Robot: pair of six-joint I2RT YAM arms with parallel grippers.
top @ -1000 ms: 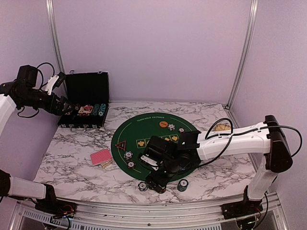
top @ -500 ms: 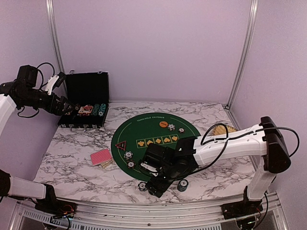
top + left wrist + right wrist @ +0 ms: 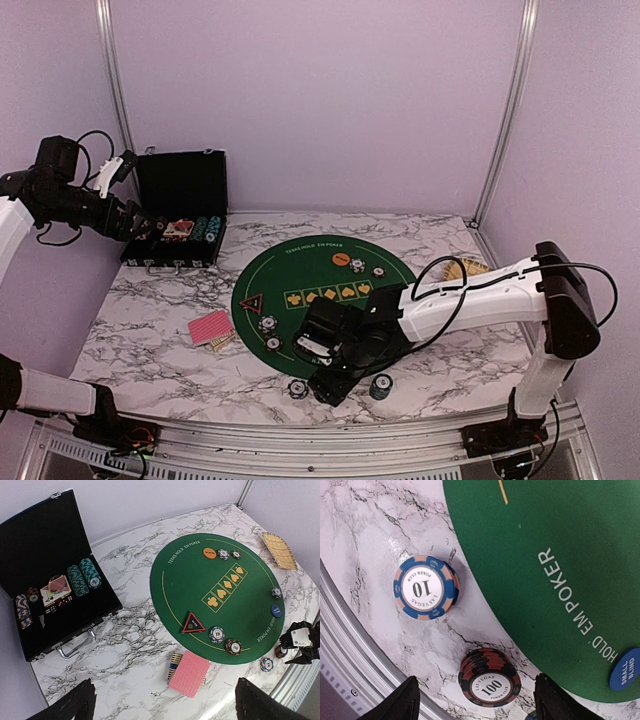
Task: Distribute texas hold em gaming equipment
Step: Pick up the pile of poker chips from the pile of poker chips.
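Right gripper [image 3: 476,676] is spread wide, holding nothing, hanging over the black-red 100 chip stack [image 3: 490,682] on the marble tabletop [image 3: 365,525], just off the near edge of the green mat [image 3: 545,540], 10 chip [image 3: 426,587] beside it.

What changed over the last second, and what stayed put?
The right arm lowered a little, bringing the right gripper down between the chip stacks beside the green mat. Nothing visibly grasped or released. The left gripper at the black case and the card deck stayed put.
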